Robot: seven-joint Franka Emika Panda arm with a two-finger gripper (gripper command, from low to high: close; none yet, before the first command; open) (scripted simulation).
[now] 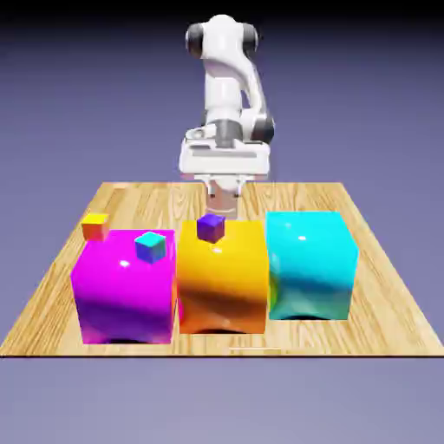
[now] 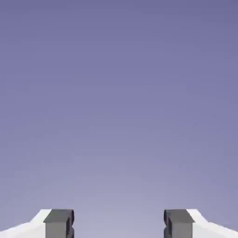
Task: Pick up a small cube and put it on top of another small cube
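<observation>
- The gripper [image 2: 119, 225] stands wide apart; the hand view shows its two grey fingertips [image 2: 59, 223] at the bottom edge with nothing between them, and only the plain blue-violet backdrop beyond.
- In the exterior view the gripper [image 1: 220, 205] hangs from the white arm [image 1: 227, 82] low over the far part of the wooden table [image 1: 381, 295], behind the row of large blocks; its fingertips show there above the orange block.
- The tiny magenta-pink cube cannot be made out in either view, so its place relative to the hand cannot be told.
- A tiny purple cube [image 1: 211, 228] sits on the far top edge of the large orange block [image 1: 222, 277], just in front of and below the hand.
- A tiny cyan cube [image 1: 150, 247] rests on top of the large magenta block [image 1: 126, 290], to the exterior view's left of the hand and nearer the camera.
- A tiny orange cube [image 1: 95, 226] lies on the table behind the magenta block, further to the exterior view's left of the hand.
- A large cyan block [image 1: 310, 264] stands to the exterior view's right of the hand, just beside the orange block.
</observation>
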